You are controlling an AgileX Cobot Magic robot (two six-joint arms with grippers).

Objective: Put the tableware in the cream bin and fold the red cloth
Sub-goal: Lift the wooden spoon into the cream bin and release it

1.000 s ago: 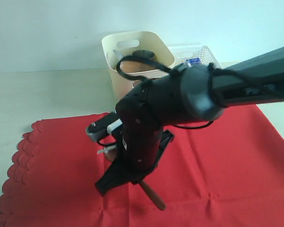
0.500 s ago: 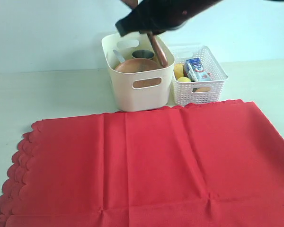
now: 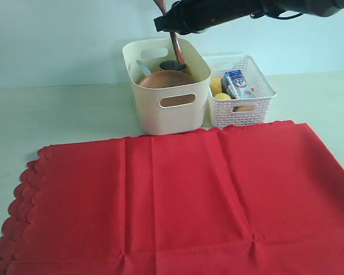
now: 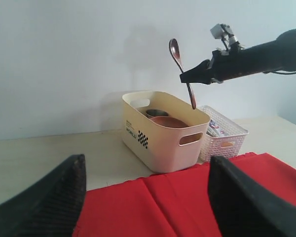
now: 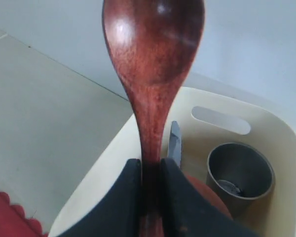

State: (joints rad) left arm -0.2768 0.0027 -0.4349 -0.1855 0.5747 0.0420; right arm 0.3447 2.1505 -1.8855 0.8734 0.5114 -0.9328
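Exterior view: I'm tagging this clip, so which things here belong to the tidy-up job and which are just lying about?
Job: cream bin, red cloth, wooden spoon in the right gripper, steel cup, wooden plate and knife inside the bin.
Lying about: white lattice basket, milk carton and yellow food inside it.

The right tool (image 3: 171, 23) grips the brown wooden spoon (image 3: 176, 48) above the cream bin (image 3: 160, 114), and the lower end of the spoon is near the steel cup (image 3: 173, 66). A wooden plate (image 3: 166, 79) lies inside this bin. The red cloth (image 3: 178, 200) is spread flat on the tabletop (image 3: 63, 109), just in front of the bin and the white basket (image 3: 243, 109).
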